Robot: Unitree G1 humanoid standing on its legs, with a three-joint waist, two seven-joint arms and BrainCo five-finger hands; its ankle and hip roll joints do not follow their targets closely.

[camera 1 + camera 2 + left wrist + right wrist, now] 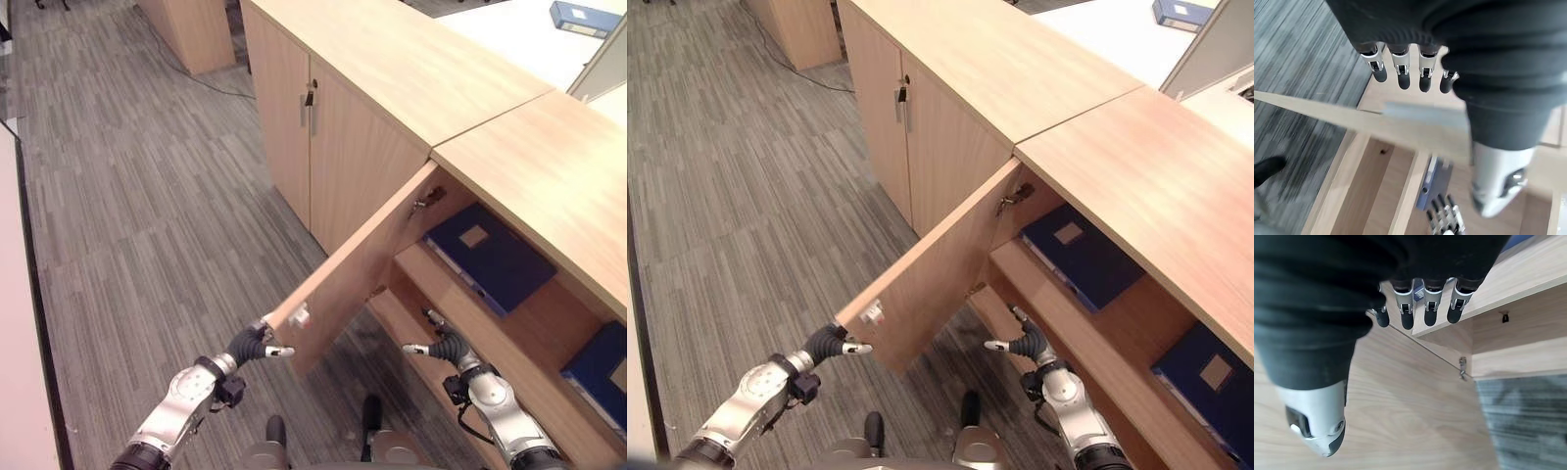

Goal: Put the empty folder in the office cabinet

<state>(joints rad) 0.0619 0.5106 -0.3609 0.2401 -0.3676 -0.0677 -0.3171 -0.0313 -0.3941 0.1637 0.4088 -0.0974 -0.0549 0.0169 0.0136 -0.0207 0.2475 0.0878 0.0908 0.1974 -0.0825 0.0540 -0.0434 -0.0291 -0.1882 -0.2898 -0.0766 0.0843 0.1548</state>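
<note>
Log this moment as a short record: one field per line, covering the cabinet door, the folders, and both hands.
cabinet door: open, swung out toward the robot
neighbouring doors: closed, with metal handles
upper shelf: dark blue folder lying flat
second folder: dark blue, further right in the cabinet
left hand: at the free edge of the open door, by its handle, fingers straight
right hand: in front of the open cabinet, below the shelf, fingers straight, holding nothing
floor: grey striped carpet

Both arms are silver-grey with rounded shells. Each hand, the left hand (257,345) and the right hand (443,347), wears a dark ribbed cover. Its silver fingers (1400,68) end in dark tips.
</note>
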